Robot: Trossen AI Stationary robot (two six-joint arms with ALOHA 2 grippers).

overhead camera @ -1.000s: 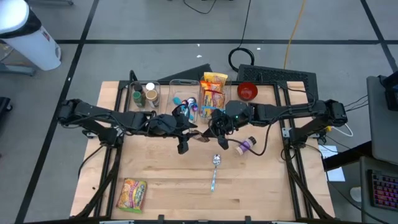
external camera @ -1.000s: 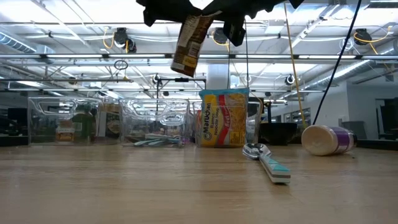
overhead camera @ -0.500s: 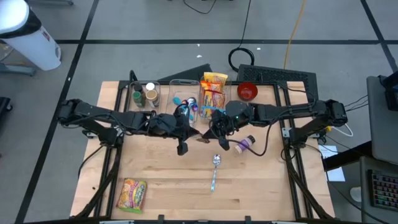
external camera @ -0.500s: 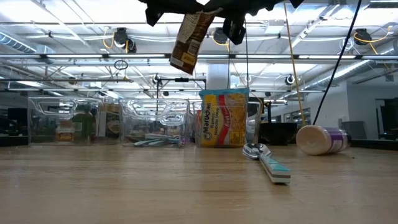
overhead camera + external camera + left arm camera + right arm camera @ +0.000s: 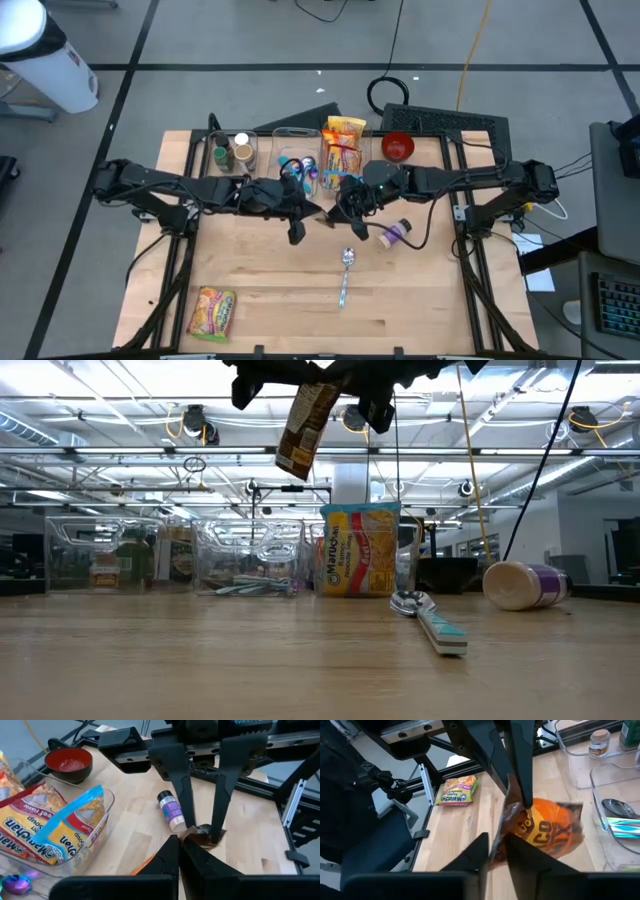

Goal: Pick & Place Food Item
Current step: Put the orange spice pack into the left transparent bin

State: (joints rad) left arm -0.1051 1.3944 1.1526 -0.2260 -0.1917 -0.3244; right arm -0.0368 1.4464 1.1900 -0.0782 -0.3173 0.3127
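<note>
L claw (image 5: 179, 851) now shut | snack bag (image 5: 547, 831) pinched btwn both claws

A pale wooden bench (image 5: 270, 300) is sitting on a grey floor (image 5: 250, 40) crossed by dark lines that are running toward the upper edge of the high view. A white cylindrical bin (image 5: 45, 55) is standing in the upper left corner, and a yellow cable (image 5: 470, 50) and a black cable (image 5: 395, 45) are trailing across the floor above the bench. In the low view, ceiling trusses (image 5: 120, 455) and strip lights (image 5: 60, 400) are stretching across the upper part of the frame.
</note>
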